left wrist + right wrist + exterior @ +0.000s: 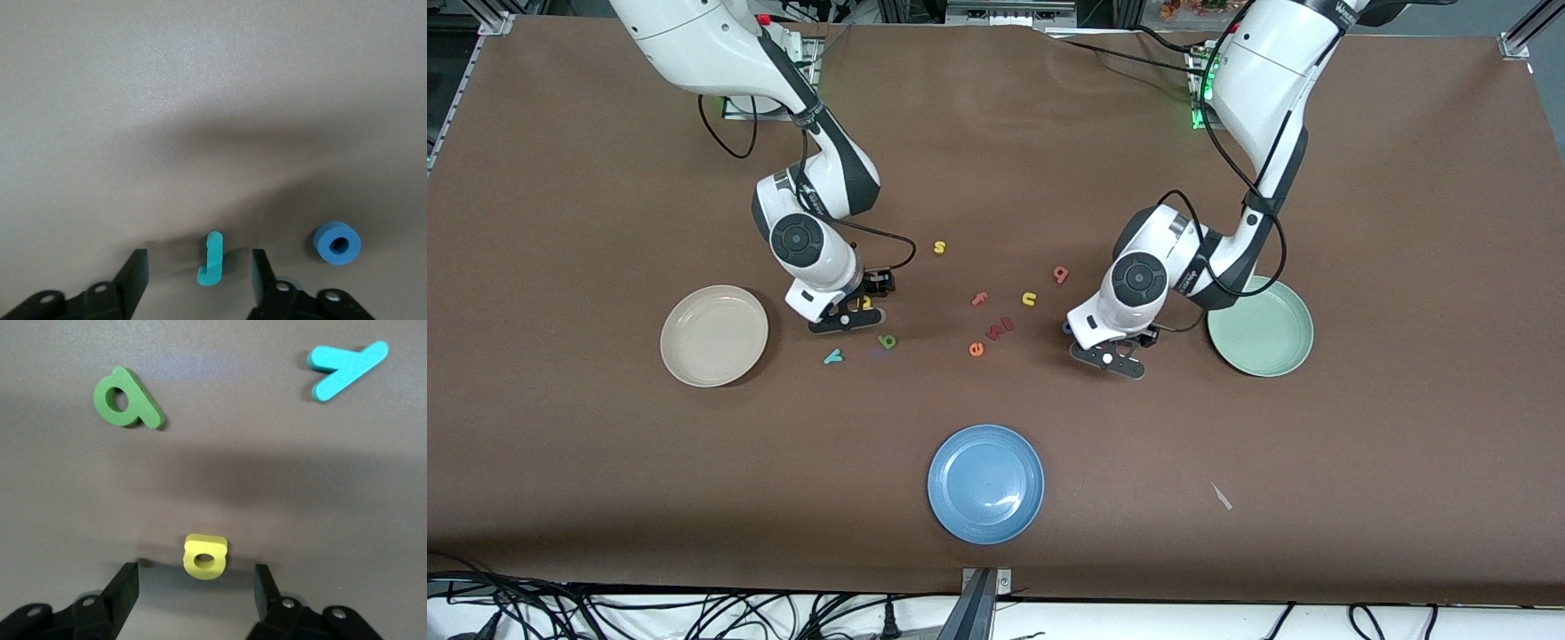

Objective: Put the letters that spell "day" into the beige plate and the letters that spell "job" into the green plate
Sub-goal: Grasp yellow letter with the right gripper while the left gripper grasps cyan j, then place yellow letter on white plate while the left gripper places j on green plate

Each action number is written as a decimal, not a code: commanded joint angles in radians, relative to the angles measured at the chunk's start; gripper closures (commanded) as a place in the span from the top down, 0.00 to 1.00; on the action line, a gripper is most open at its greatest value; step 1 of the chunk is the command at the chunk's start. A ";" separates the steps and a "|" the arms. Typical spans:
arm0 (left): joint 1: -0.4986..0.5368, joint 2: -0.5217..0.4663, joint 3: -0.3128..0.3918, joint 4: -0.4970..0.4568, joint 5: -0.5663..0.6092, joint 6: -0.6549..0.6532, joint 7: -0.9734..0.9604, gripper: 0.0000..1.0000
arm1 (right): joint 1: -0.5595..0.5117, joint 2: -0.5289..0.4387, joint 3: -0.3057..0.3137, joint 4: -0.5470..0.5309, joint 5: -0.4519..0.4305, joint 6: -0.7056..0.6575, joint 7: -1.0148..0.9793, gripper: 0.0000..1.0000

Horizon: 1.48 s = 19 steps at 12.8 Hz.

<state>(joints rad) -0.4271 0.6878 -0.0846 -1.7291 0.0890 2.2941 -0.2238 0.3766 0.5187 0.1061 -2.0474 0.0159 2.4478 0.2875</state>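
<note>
Left gripper [198, 277] jaws straddle the teal j [211, 259] with gaps; right gripper [197, 593] jaws likewise straddle the yellow d [204, 556].

We've got a brown tabletop [996, 133] with three plates sitting right on it: the beige plate [714, 335] toward the right arm's end, the green plate [1263, 331] toward the left arm's end, and a blue plate [985, 483] nearest the front camera. Loose letters lie between the beige and green ones: teal y [833, 356], green a [887, 340], yellow d [205, 556], teal j [212, 259], blue o [338, 243], red-pink b [1060, 274], plus a yellow s [939, 247], yellow u [1029, 299], pink f [979, 300] and orange e [976, 349]. There's also a small pale scrap [1221, 496] off near the blue plate.
</note>
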 commanded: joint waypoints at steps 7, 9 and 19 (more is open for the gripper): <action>-0.001 0.003 -0.004 -0.007 -0.080 0.015 0.021 0.01 | -0.001 0.037 -0.003 0.059 -0.022 -0.004 0.002 0.58; 0.001 -0.014 -0.004 -0.006 -0.080 -0.013 0.030 0.00 | -0.005 0.041 -0.003 0.059 -0.022 -0.004 -0.002 0.58; 0.171 -0.235 0.003 -0.003 -0.064 -0.346 0.153 0.00 | -0.010 0.049 -0.003 0.056 -0.022 -0.004 -0.001 0.28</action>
<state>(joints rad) -0.2819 0.4970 -0.0780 -1.7113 0.0364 1.9927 -0.1078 0.3698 0.5415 0.0977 -2.0065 0.0045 2.4427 0.2859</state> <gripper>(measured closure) 0.885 0.674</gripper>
